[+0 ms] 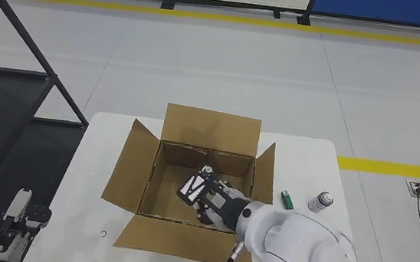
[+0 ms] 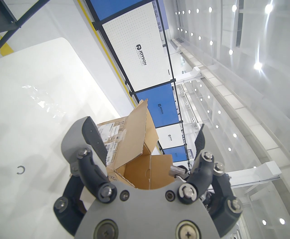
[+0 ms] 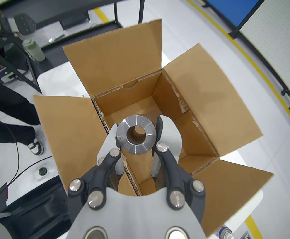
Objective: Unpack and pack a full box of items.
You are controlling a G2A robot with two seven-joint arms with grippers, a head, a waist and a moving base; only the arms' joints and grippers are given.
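An open cardboard box (image 1: 210, 127) stands in the middle of the white table (image 1: 300, 152) with all flaps folded out. My right gripper (image 1: 200, 188) hangs over the box's near side. It is shut on a thick steel ring (image 3: 145, 144) with a round hole, gripped between both fingers (image 3: 159, 126) above the box (image 3: 126, 56) opening. The part of the box floor that shows is bare. My left gripper (image 2: 145, 131) is open with nothing between its fingers, out beside the table, facing the box (image 2: 133, 140) from the side.
A green lighter (image 1: 286, 200) and a small spray can (image 1: 320, 202) stand on the table right of the box. A small C-shaped clip (image 1: 103, 235) lies near the front left. A black frame (image 1: 12, 102) stands left of the table.
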